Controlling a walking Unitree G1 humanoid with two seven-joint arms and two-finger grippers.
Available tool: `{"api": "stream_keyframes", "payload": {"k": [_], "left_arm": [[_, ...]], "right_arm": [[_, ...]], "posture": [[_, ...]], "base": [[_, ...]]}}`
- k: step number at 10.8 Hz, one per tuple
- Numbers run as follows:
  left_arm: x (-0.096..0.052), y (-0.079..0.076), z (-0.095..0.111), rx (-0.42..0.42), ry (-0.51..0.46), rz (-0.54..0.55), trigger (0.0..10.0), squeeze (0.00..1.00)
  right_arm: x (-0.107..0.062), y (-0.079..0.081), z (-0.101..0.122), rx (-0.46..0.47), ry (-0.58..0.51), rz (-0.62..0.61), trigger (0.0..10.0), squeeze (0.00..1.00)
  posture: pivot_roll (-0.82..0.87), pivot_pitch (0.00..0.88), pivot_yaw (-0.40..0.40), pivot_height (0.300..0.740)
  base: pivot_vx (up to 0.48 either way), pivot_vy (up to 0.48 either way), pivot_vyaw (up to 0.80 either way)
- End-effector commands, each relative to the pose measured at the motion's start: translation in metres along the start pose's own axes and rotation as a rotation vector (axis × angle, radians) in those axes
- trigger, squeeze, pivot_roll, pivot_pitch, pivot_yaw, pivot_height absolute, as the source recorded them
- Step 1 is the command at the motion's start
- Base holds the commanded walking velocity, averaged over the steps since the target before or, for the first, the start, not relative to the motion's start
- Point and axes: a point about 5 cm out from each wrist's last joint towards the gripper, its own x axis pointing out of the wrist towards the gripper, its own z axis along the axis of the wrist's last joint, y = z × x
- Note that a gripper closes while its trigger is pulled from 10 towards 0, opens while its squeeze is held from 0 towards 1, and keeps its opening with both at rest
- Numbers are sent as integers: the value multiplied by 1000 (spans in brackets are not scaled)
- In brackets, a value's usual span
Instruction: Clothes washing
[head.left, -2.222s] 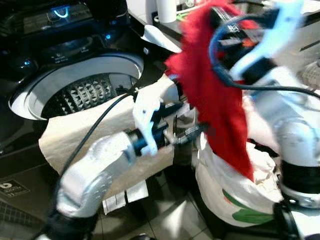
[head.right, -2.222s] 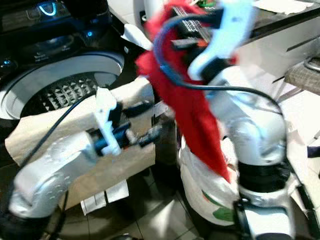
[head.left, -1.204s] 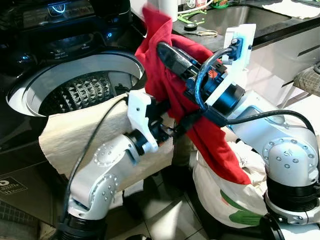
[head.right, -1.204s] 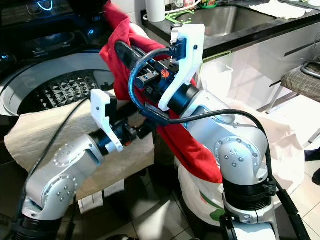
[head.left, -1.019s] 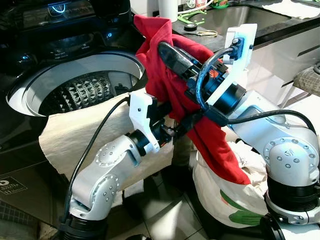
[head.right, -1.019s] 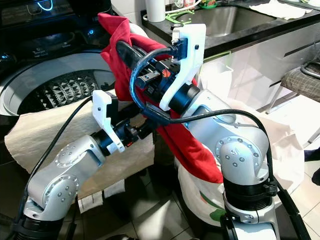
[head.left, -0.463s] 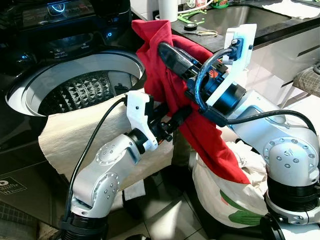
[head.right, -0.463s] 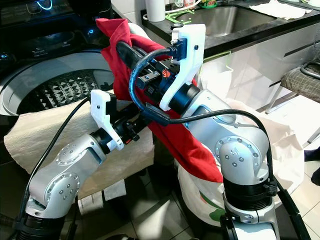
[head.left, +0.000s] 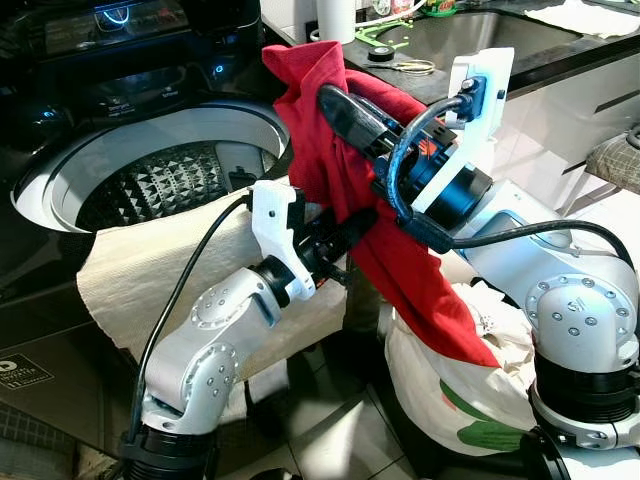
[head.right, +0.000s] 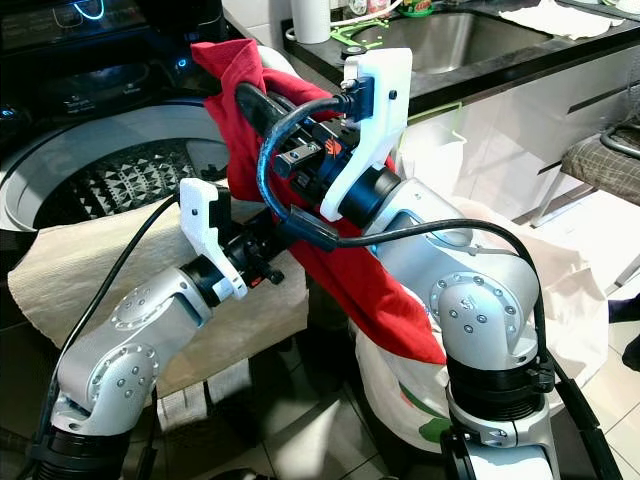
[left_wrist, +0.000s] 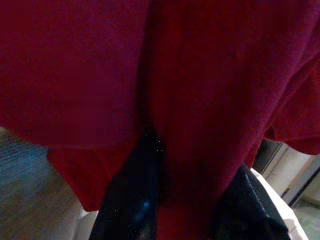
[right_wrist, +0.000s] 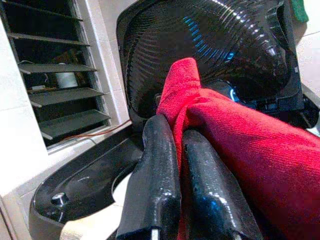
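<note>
From the head, the right gripper (head.left: 330, 100) is clamped on the red cloth (head.left: 400, 260), holding it up beside the open washer drum (head.left: 150, 185). Left wrist: the left gripper (left_wrist: 185, 210) pokes into red folds, grip impossible to tell. Right wrist: both fingers (right_wrist: 155, 170) pinch the cloth before the raised lid (right_wrist: 210, 55)

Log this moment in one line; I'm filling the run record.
right gripper: shut on red cloth | left gripper: fingers either side of cloth | washer drum: open
</note>
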Motion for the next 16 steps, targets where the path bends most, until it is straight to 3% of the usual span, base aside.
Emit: {"api": "stream_keyframes", "payload": {"k": [1,10,11,12,13,16], "left_arm": [[1,1,6,5,-17,0,0,0],[0,9,20,-26,-90,32,0,0],[-1,14,29,-32,-123,50,0,0],[-3,18,34,-31,-143,61,0,0],[-4,21,41,-24,-168,69,0,0],[-4,28,63,-72,-279,101,0,0]], "right_arm": [[1,2,5,-12,-20,18,0,0],[0,1,9,-36,-30,11,0,0],[-1,0,10,-43,-39,-5,10000,0],[-1,-3,12,-40,-54,-27,10000,78],[-3,-4,14,-33,-65,-24,10000,1000],[-6,-1,18,-35,-76,2,10000,1000]], "posture": [[-87,0,108,740],[-88,0,110,740],[-86,0,109,740],[-85,0,109,740],[-84,0,109,740],[-88,0,113,740]], "base": [[0,0,0],[0,0,0],[0,0,0],[0,0,0],[0,0,0],[0,0,0]]}}
